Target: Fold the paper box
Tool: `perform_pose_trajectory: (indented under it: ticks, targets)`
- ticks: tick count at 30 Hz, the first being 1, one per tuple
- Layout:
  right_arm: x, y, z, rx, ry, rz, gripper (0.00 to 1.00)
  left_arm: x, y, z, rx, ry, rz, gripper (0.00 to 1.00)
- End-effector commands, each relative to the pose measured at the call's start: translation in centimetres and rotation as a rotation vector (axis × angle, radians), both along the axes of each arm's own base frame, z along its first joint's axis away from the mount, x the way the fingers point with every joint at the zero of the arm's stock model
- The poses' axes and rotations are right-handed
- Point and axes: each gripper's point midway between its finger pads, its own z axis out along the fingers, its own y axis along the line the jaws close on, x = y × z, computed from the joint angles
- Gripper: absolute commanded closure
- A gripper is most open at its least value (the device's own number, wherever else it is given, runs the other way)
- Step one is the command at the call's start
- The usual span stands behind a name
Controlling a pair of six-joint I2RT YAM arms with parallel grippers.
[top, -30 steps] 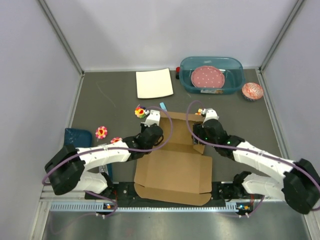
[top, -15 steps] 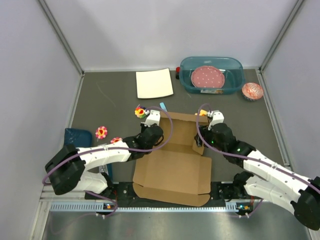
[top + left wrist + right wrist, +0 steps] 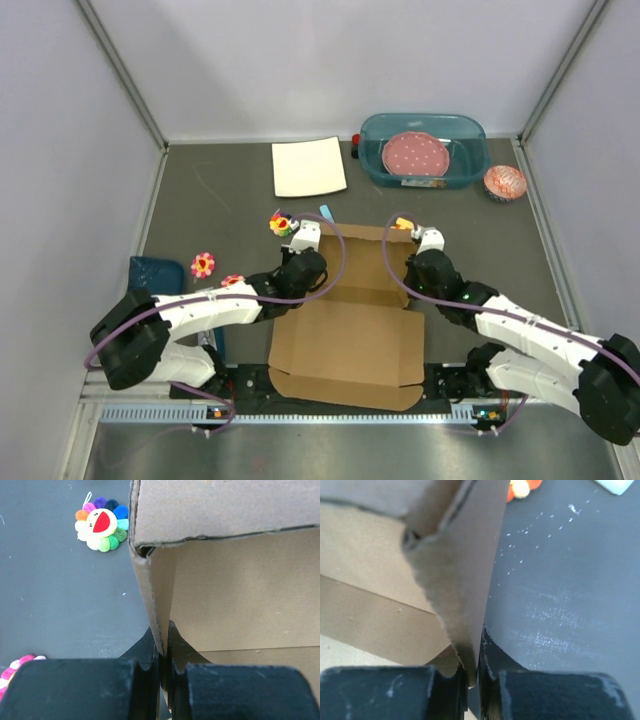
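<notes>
right pincer (image 3: pixel 474 675) just closed, now clamps right wall of plain brown corrugated cardboard box (image 3: pixel 345 335); left pincer (image 3: pixel 164 665) clamps left wall; both sides secured for folding.

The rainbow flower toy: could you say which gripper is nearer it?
Left. The left gripper grips the paper box wall beside the toy; the right gripper grips the opposite wall.

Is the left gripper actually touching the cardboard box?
Touching. The left wrist view shows the left gripper pinching a side wall of the box between its fingers.
</notes>
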Motion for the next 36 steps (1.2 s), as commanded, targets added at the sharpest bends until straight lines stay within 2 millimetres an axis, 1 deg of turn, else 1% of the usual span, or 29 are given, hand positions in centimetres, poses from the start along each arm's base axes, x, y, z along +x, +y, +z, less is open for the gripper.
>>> perform_pose_trajectory:
  ticks: [1,3,4,5,6,7,8,9,11,12,13,16,17,18,20,22,24,25,26,27,30,33,36]
  targets:
    - [0.6,0.2,0.6,-0.017,-0.011,-0.02,1.0,0.5,-1.1,1.4,-0.02,-0.026,-0.021,1.0]
    - [0.6,0.2,0.6,-0.015,-0.01,-0.018,1.0,0.5,-1.2,1.5,-0.022,-0.026,-0.023,1.0]
    - [0.6,0.2,0.6,-0.012,-0.01,-0.021,0.95,0.5,-1.3,1.4,-0.022,-0.023,-0.024,1.0]
    - [0.7,0.4,0.8,-0.007,-0.015,-0.022,0.85,0.5,-1.3,1.4,-0.025,-0.023,-0.024,1.0]
    - [0.9,0.3,0.9,-0.009,-0.017,-0.029,0.68,0.5,-1.3,1.4,-0.025,-0.023,-0.024,1.0]
    - [1.1,0.4,1.0,-0.01,-0.02,-0.033,0.65,0.5,-1.4,1.4,-0.027,-0.022,-0.025,1.0]
    - [1.4,0.4,1.3,-0.011,-0.03,-0.039,0.65,0.5,-1.4,1.5,-0.026,-0.023,-0.025,1.0]
    - [1.5,0.4,1.1,-0.023,-0.024,-0.04,0.69,0.6,-1.4,1.5,-0.027,-0.023,-0.027,1.0]
    - [2.0,0.4,1.3,-0.04,-0.026,-0.048,0.82,0.5,-1.5,1.5,-0.028,-0.02,-0.026,1.0]
    - [2.1,0.4,1.1,-0.046,-0.02,-0.058,0.98,0.5,-1.5,1.6,-0.032,-0.021,-0.027,1.0]
    - [2.1,0.2,0.6,-0.066,-0.008,-0.068,1.0,0.6,-1.6,1.7,-0.036,-0.022,-0.026,1.0]
    - [2.1,-0.8,-0.3,-0.115,0.008,-0.114,1.0,0.5,-1.6,1.8,-0.043,-0.023,-0.026,1.0]
    - [2.4,-1.4,0.0,-0.153,-0.017,-0.151,1.0,0.5,-1.6,1.8,-0.044,-0.023,-0.025,1.0]
    - [2.2,-2.0,-0.2,-0.194,-0.011,-0.176,1.0,0.5,-1.6,1.8,-0.049,-0.024,-0.022,1.0]
    - [2.4,-3.0,0.0,-0.24,-0.022,-0.236,1.0,0.5,-1.5,1.9,-0.05,-0.026,-0.018,1.0]
    - [2.3,-3.2,-0.2,-0.261,-0.015,-0.26,1.0,0.5,-1.5,1.8,-0.046,-0.026,-0.015,1.0]
    - [2.2,-3.0,-0.4,-0.251,-0.003,-0.259,1.0,0.6,-1.4,1.8,-0.043,-0.028,-0.013,1.0]
    - [2.3,-2.6,-0.4,-0.234,-0.004,-0.251,1.0,0.6,-1.4,1.8,-0.042,-0.029,-0.012,1.0]
    - [2.0,-2.2,-0.6,-0.214,0.008,-0.228,0.93,0.6,-1.4,1.8,-0.041,-0.03,-0.011,1.0]
    - [2.0,-1.9,-0.4,-0.191,0.005,-0.22,0.82,0.6,-1.4,1.8,-0.04,-0.03,-0.012,1.0]
    - [1.8,-1.2,-0.5,-0.154,0.012,-0.203,0.69,0.6,-1.5,1.7,-0.04,-0.027,-0.012,1.0]
    - [1.7,-1.0,-0.8,-0.149,0.022,-0.191,0.63,0.6,-1.5,1.7,-0.038,-0.026,-0.013,1.0]
    - [1.5,-0.7,-1.1,-0.144,0.033,-0.174,0.62,0.6,-1.5,1.7,-0.039,-0.027,-0.012,1.0]
